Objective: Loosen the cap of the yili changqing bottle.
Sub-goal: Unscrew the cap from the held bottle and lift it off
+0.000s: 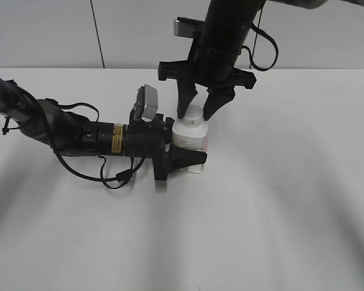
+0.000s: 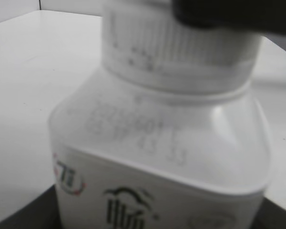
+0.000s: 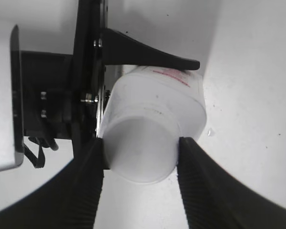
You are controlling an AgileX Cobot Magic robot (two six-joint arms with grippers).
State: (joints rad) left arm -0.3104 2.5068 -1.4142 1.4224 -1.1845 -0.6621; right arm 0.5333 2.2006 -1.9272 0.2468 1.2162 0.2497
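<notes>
Cap (image 3: 140, 148) between right end effector (image 3: 139, 181) fingers, bottle (image 1: 190, 138) upright.

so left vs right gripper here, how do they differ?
Left gripper lies level and holds the yili changqing bottle by its body; right gripper points down, its fingers either side of the cap. Both are black.

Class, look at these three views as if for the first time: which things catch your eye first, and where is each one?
Near the middle of the white table, the small white bottle stands out, clamped at its body by the left tool reaching in sideways. From above, the right tool comes straight down, its ribbed fingers on either side of the round white cap. The left wrist view is filled by the bottle's shoulder, with faint printed code.
</notes>
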